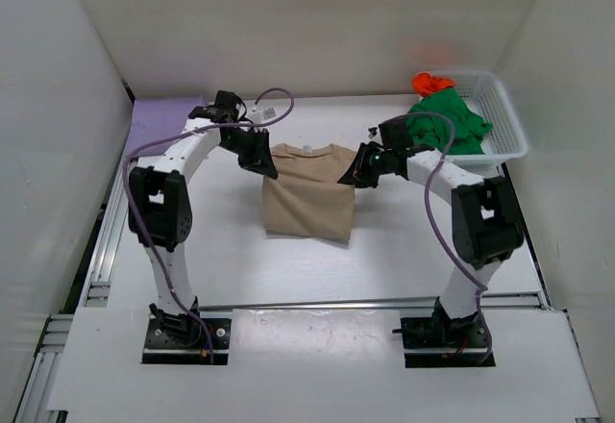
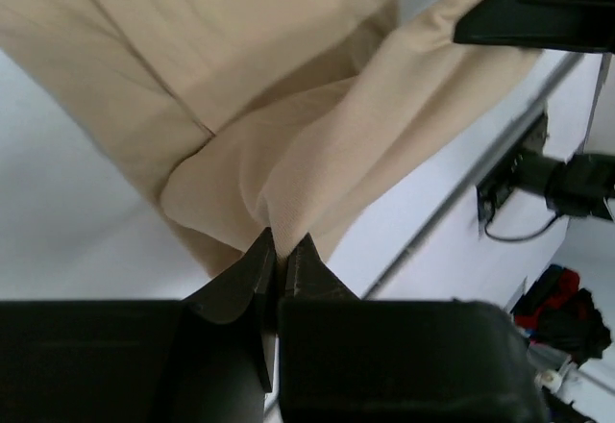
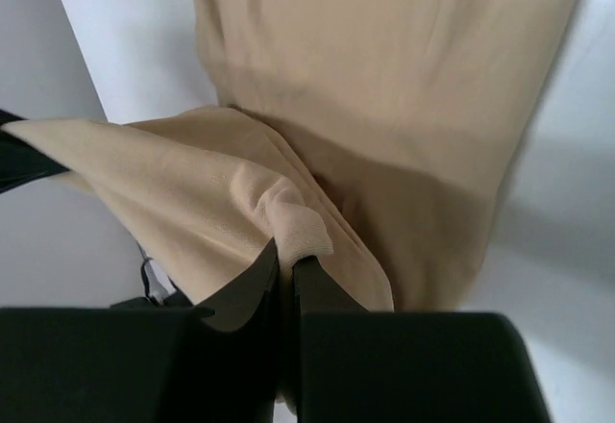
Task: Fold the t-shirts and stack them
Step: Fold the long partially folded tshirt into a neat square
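Left fingers (image 2: 240, 284) and right fingers (image 3: 245, 293) each pinch one side of the beige t-shirt (image 1: 309, 197), stretched sideways between them over the worktop (image 1: 240, 269).

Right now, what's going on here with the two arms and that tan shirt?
Both arms are working on the tan shirt in the middle of the table. The left hand pinches its left side and the right hand its right side. Each lifts a fold of cloth while the rest lies on the table. A green shirt and an orange shirt sit in the basket at far right, and a purple shirt lies at far left.
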Available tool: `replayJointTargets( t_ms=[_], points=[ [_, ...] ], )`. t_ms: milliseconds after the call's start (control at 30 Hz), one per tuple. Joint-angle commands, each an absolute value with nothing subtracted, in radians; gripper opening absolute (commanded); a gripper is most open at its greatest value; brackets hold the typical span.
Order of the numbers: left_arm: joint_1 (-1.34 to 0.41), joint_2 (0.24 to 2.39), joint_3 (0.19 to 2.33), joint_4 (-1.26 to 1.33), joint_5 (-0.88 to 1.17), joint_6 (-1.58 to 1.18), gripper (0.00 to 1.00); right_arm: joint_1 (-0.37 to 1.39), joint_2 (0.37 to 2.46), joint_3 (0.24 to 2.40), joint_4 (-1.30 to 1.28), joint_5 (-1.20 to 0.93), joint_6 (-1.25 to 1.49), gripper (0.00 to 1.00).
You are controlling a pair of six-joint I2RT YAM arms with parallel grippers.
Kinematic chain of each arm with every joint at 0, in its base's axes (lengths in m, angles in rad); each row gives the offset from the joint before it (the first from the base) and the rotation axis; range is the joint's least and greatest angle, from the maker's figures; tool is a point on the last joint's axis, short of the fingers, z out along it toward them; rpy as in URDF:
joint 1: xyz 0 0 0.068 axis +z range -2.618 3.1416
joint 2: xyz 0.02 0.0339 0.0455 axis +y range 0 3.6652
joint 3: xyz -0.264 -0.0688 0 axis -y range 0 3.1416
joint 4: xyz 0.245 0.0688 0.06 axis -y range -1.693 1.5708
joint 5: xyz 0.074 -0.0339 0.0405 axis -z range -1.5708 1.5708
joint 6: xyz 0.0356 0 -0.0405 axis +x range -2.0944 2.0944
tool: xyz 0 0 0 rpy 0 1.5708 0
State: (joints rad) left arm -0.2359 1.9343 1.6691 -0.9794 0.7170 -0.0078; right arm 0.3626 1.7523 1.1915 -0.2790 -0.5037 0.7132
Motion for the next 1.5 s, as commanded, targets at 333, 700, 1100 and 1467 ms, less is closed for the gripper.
replayJointTargets(
  t_ms=[333, 700, 1100, 1467],
  points=[
    [-0.152, 2.180, 1.959, -0.853, 0.761, 0.000, 0.11, 0.244, 2.114, 1.646, -0.327, -0.609, 0.669, 0.00],
    [-0.161, 2.368, 2.135, -0.825, 0.678, 0.000, 0.19, 0.190, 2.335, 1.891, -0.347, -0.589, 0.687, 0.37],
    [-0.150, 2.462, 2.232, -0.759, 0.500, 0.000, 0.75, 0.215, 2.163, 1.823, -0.347, -0.319, 0.594, 0.58],
    [-0.160, 2.444, 2.221, -0.741, 0.569, 0.000, 0.53, 0.279, 2.322, 1.933, -0.413, -0.337, 0.571, 0.60]
  ],
)
